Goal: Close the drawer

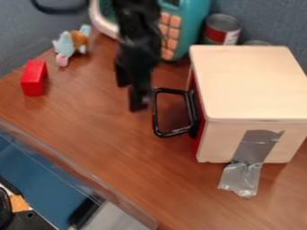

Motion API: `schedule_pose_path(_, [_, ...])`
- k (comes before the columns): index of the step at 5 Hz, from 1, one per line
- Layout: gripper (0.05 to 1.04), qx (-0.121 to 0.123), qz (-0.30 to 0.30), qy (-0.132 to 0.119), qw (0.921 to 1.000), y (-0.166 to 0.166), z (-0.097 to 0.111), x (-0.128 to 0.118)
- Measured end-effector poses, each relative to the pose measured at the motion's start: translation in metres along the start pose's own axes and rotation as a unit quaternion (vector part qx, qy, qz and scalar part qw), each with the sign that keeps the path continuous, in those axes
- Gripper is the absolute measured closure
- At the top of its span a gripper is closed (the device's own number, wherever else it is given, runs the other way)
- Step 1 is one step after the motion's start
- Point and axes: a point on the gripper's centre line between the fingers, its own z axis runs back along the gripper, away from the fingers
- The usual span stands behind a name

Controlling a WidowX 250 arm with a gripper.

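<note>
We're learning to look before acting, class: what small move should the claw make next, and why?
Probably ease the claw away from the handle. It hangs beside the handle, and the drawer's red front looks close against the wooden box, so little or no pushing seems needed.

Tabletop (99, 130): a broad open stretch, offered for passage between the red block (34, 77) and the black handle (156, 112), and down toward the near edge. Right: passage is blocked by the wooden box (252, 85); the approach to its left side is obstructed by the projecting handle, seen just beside the gripper (132, 96). Back: the way is barred by the teal toy (193, 24) and a can (222, 29). Upper left: space is occupied by a plush toy (71, 44).
</note>
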Motion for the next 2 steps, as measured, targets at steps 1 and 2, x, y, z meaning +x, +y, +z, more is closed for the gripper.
schedule_pose_path(1, [0.083,0.006,0.074,0.009,0.9972,0.017,0.038,-0.035])
schedule_pose_path(2, [0.083,0.008,0.092,-0.007,0.9957,0.015,0.061,-0.061])
